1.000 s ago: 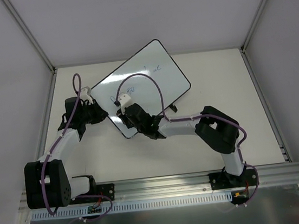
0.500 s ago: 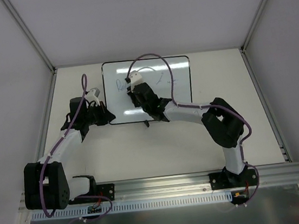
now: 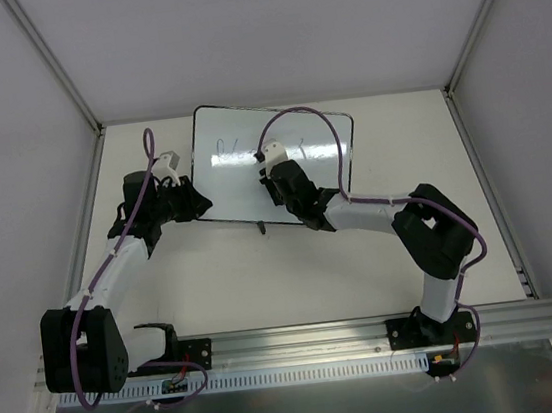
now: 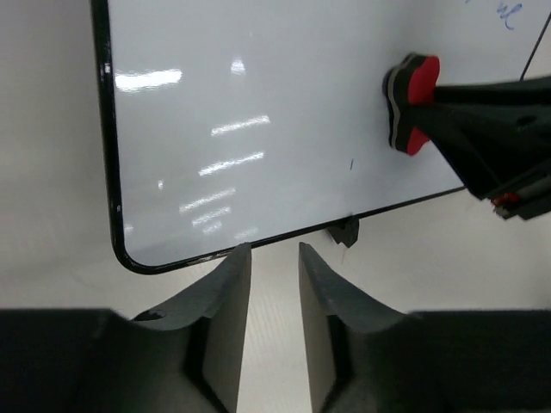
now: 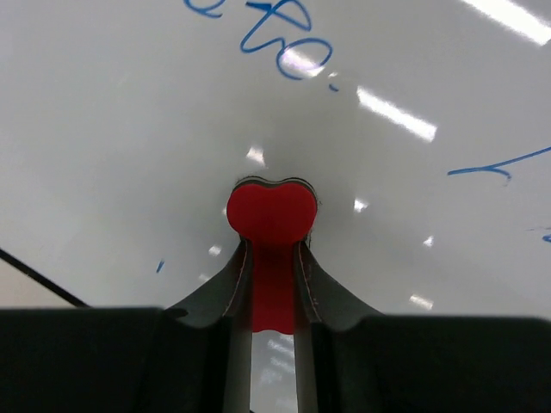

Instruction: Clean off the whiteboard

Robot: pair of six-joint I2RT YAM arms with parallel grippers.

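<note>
The whiteboard (image 3: 232, 177) lies flat at the back of the table, slightly turned, with blue handwriting (image 3: 234, 151) near its far edge. My right gripper (image 3: 269, 182) is over the board's middle, shut on the red eraser (image 5: 271, 215), which presses on the board (image 5: 129, 129). Blue writing (image 5: 280, 34) lies ahead of it and a stroke (image 5: 499, 168) to its right. My left gripper (image 3: 199, 208) sits at the board's near-left corner, jaws slightly apart and empty (image 4: 267, 251), just short of the black frame (image 4: 172, 258). The eraser (image 4: 411, 103) also shows in the left wrist view.
A small black foot (image 4: 344, 231) sticks out from the board's near edge (image 3: 261, 228). Grey walls with metal posts close the table at the back and both sides. The aluminium base rail (image 3: 303, 344) runs along the near edge.
The board swung from a steep tilt to nearly square with the table. My right gripper slid with the eraser across it to the right. My left gripper stayed at the board's left corner.
</note>
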